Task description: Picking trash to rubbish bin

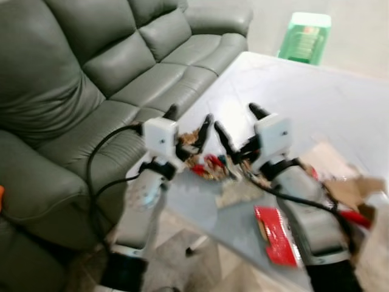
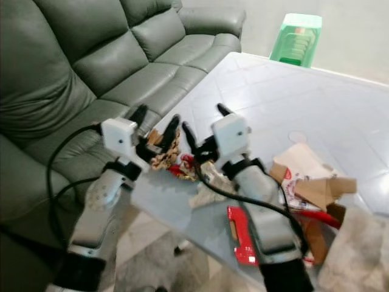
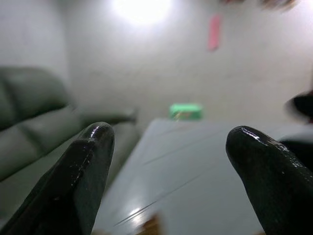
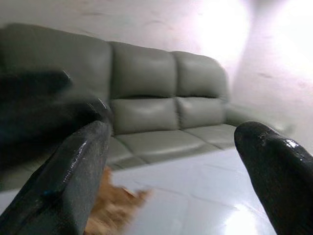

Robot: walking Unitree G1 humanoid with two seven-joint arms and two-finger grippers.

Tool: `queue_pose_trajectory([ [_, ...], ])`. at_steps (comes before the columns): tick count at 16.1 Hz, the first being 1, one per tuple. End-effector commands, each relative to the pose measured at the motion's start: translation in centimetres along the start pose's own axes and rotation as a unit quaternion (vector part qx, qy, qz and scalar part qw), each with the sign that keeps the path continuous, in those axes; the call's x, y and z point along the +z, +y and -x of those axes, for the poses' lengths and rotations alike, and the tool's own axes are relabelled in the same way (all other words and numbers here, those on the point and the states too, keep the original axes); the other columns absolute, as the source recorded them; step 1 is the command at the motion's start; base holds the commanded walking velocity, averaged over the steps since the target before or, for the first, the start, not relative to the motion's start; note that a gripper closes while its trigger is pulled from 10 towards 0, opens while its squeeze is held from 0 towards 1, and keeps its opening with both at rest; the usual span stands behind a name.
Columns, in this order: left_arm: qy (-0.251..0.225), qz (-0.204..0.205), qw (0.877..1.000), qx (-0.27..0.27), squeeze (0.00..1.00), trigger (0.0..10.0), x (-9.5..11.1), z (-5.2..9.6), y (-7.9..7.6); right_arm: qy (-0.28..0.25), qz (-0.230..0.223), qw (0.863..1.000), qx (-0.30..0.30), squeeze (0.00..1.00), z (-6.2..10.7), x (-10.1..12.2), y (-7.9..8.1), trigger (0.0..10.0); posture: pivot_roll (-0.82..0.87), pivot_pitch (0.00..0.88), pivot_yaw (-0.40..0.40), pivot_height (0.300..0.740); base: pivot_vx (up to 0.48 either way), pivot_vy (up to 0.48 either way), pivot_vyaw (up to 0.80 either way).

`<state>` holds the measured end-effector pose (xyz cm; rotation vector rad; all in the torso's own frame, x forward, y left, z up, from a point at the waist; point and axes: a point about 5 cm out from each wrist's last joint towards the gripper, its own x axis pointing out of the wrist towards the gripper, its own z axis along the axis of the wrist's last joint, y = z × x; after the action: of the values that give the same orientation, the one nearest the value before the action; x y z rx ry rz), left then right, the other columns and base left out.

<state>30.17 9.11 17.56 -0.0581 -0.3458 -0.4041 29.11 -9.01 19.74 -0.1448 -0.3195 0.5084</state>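
Trash lies on the near end of a pale glossy table [image 1: 304, 91]: a heap of brown and red wrappers [image 1: 203, 163] at the near corner, a flat red packet [image 1: 276, 234] by the front edge, and torn cardboard and paper [image 2: 310, 182] at the right. My left gripper [image 1: 189, 123] hovers open just above the wrapper heap, holding nothing. My right gripper [image 1: 238, 125] is open too, beside it over the same heap. A stack of green plastic stools stands on the floor past the table's far end, also seen as the green stack [image 3: 185, 111] in the left wrist view.
A dark green leather sofa [image 1: 91, 79] runs along the table's left side, close to its edge. Black cables [image 1: 97, 182] loop from my left arm over the sofa seat. A pale wall [image 3: 146, 63] stands behind the stools.
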Motion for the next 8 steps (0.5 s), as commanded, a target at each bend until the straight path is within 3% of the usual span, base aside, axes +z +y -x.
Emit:
queue_pose_trajectory([
  [1, 0.003, -0.001, 1.0, 0.001, 0.0, 10.0, -0.1, 0.0, -0.3, 0.002, 0.007, 1.0, -0.006, 0.0, 0.3, 0.1, -0.5, 10.0, -0.07, 0.105, 0.01, 0.74, 0.0, 0.0, 0.0],
  [5, 0.031, -0.011, 0.999, 0.023, 0.0, 10.0, -1.1, 0.5, 0.3, 0.006, 0.008, 1.0, -0.001, 0.0, 0.5, 0.0, -0.5, 10.0, -0.08, 0.105, 0.009, 0.74, 0.0, 0.0, 0.0],
  [8, 0.064, -0.043, 0.995, 0.064, 0.0, 10.0, -1.8, 0.7, 1.6, 0.012, 0.006, 1.0, 0.005, 0.0, 0.7, 0.0, -0.6, 10.0, -0.08, 0.106, 0.01, 0.74, 0.0, 0.0, 0.0],
])
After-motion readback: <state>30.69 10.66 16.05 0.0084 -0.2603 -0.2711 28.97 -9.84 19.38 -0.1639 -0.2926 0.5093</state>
